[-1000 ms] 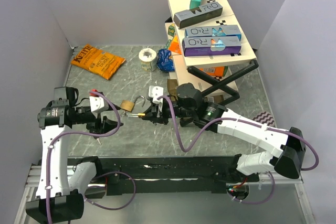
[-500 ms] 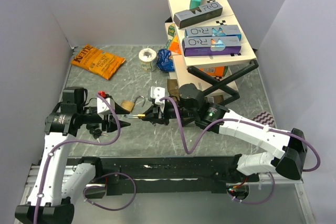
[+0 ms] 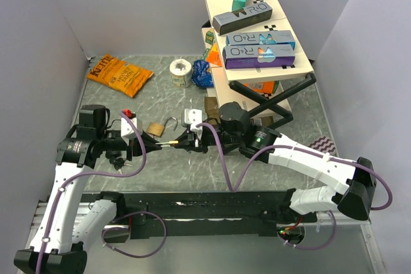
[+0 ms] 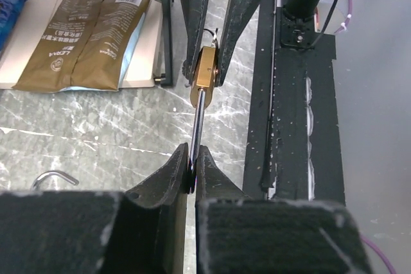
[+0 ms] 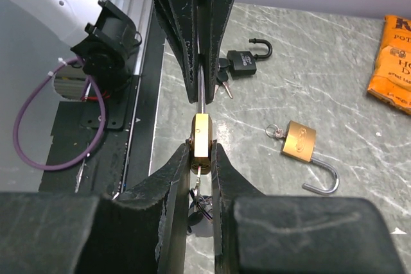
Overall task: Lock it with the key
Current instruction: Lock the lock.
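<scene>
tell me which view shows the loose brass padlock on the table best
Right wrist: the loose brass padlock lies fully in view, shackle open, key at its base. Top external shows it small; left wrist catches only its shackle.

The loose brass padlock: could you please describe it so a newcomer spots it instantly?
From the orange chip bag at far left of the table, look nearer. The brass padlock lies flat, shackle open. Its brass twin is clamped in the right gripper; this one lies free.
</scene>
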Motion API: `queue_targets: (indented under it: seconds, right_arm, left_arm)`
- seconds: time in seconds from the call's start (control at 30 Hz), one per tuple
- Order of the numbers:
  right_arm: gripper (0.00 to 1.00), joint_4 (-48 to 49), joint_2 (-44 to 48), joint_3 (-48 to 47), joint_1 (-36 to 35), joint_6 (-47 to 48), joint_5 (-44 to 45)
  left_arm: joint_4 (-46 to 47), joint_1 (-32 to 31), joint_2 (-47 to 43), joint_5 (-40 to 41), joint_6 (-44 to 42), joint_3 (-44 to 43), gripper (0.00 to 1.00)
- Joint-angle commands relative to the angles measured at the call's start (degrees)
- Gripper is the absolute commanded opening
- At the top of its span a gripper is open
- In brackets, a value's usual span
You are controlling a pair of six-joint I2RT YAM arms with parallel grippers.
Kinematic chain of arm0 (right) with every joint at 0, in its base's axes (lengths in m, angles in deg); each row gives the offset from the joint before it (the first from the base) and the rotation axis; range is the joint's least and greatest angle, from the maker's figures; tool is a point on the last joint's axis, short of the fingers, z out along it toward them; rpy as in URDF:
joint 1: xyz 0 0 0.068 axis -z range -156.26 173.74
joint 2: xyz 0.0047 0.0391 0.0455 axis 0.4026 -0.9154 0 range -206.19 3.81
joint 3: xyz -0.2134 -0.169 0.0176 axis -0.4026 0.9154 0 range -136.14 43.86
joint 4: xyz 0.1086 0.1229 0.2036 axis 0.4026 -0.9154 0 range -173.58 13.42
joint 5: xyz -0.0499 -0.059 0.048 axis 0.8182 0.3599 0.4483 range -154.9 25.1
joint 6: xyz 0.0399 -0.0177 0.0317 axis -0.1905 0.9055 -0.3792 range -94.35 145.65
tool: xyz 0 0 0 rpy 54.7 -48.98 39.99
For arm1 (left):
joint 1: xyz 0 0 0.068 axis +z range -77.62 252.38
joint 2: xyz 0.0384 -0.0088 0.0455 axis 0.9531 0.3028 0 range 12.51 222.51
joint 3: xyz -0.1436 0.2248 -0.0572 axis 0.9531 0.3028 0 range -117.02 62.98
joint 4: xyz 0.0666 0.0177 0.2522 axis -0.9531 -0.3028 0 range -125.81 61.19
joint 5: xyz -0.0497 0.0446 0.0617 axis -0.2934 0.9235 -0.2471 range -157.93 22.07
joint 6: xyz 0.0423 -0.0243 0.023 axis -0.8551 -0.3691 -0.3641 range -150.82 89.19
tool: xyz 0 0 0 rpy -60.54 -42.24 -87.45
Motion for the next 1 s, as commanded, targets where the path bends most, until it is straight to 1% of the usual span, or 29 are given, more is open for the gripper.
queue_targets:
  seconds: [0.0, 0.03, 0.23, 0.37, 0.5, 0.97]
  right_arm:
    - [0.0, 3.3, 1.8, 0.0, -1.3, 2.8, -2.4]
    - [0.0, 3.3, 1.8, -0.1, -1.3, 2.9, -2.7]
    - [0.0, 4.7, 1.1, 0.0, -1.7, 2.5, -4.8]
    - [0.0, 6.2, 0.1, -0.4, -1.9, 0.9, -6.7]
    - [0.0, 6.7, -1.2, -1.4, -2.0, -0.6, -9.0]
    - [0.0, 9.9, -5.2, -3.3, -1.9, -3.0, -14.3]
  left_arm:
    - [4.1, -0.8, -0.8, -2.5, 4.1, 0.7, 0.03]
    - [5.8, -0.9, -1.0, -2.2, 5.8, 0.8, 0.01]
    - [12.8, -2.5, -2.7, -0.9, 12.7, 3.0, 0.01]
    - [20.9, -4.1, -3.6, 1.0, 18.3, 4.8, 0.01]
    - [26.5, -5.8, -4.4, 3.1, 23.1, 6.5, 0.01]
    - [32.7, -10.3, -5.0, 6.0, 26.1, 7.6, 0.01]
